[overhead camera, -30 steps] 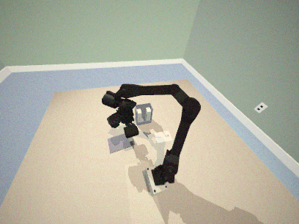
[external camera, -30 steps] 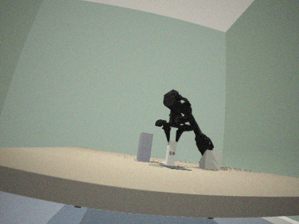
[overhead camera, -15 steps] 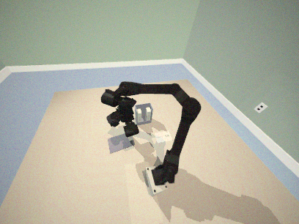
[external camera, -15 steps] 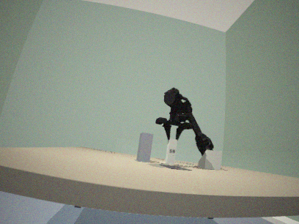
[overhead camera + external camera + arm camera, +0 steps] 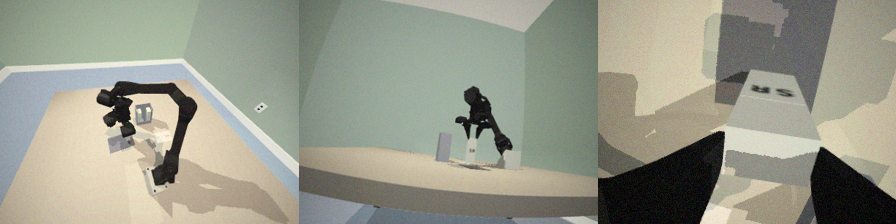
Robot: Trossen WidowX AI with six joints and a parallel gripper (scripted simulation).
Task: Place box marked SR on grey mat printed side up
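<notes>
Now | fingers (image 5: 120, 126) (image 5: 473, 137): part-open, gripping the SR box (image 5: 471, 151) (image 5: 768, 112) by its sides, leaving you its print uncovered | box: roughly upright below them, by the mat (image 5: 119, 143) (image 5: 476, 168) (image 5: 813, 30) | judgement: you'd need it tipped print-up before release.

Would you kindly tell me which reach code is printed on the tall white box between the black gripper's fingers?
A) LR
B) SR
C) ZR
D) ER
B: the dark letters SR show on the tall white box, which the black gripper is gripping.
</notes>
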